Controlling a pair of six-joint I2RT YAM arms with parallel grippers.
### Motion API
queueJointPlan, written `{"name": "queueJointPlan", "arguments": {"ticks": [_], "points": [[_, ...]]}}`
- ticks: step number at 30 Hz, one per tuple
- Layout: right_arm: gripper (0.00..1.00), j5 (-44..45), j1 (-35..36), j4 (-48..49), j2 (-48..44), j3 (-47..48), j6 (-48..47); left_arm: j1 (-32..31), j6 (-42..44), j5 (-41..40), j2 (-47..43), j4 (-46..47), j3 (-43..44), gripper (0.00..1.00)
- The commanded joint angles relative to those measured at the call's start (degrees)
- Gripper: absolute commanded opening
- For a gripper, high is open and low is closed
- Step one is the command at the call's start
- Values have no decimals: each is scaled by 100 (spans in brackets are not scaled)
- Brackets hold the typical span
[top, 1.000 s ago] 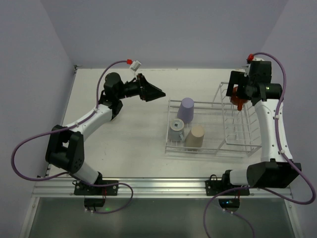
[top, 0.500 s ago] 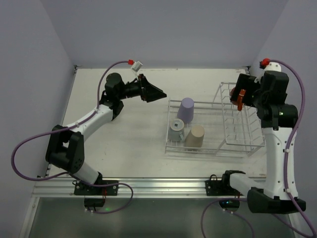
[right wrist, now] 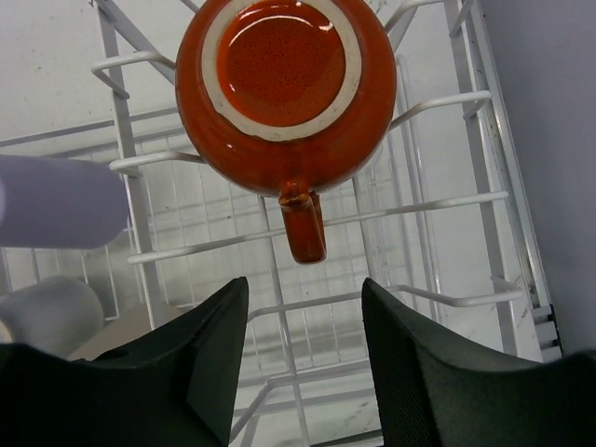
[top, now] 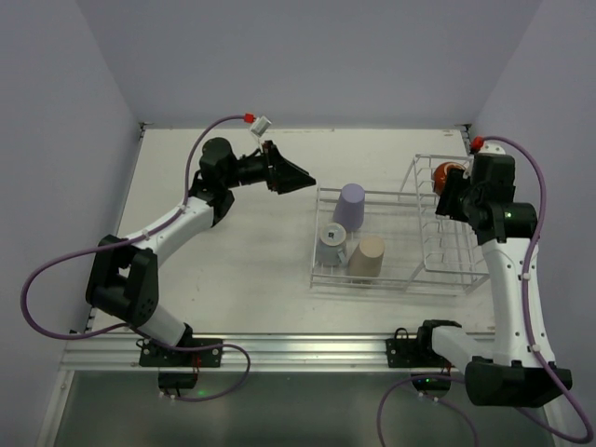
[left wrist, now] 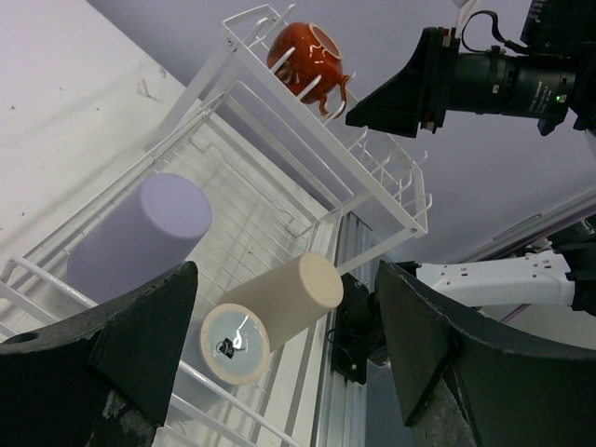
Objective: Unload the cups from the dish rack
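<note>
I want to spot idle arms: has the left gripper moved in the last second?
No. The left gripper sits where it was, open, just left of the dish rack's far left corner.

Bright, even, diffuse light. Shadows on tabletop [top: 242, 242] faint, soft. Sheen on orange-red mug [right wrist: 284, 56] base. Wrist views: dish rack [right wrist: 447, 200] wires bow near edges; focus mostly sharp.

Left hand [left wrist: 286, 289] agape, empty; right hand [right wrist: 303, 307] spread, apparently raised.
</note>
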Motion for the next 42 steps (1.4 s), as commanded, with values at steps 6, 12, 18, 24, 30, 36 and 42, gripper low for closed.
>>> {"name": "queueJointPlan", "arguments": {"ticks": [6,12,18,24,30,36,42], "points": [[53,300,9,149,352,324,-128,-55,132,-41,-90,42,106,82],[48,406,9,342,343,228,-224,-55,141,-15,-55,59,124,82],[43,309,9,571,378,140,-374,-46,158,20,-46,51,150,82],[38,300,9,668,413,35,-409,-55,176,29,-11,59,168,82],[35,256,9,861,387,-229,-427,-55,167,64,-2,86,142,82],[28,230,9,1028,378,-396,-409,-55,211,82,-46,42,133,82],[0,256,17,1037,466,-309,-409,-55,185,73,-64,33,133,82]]}}
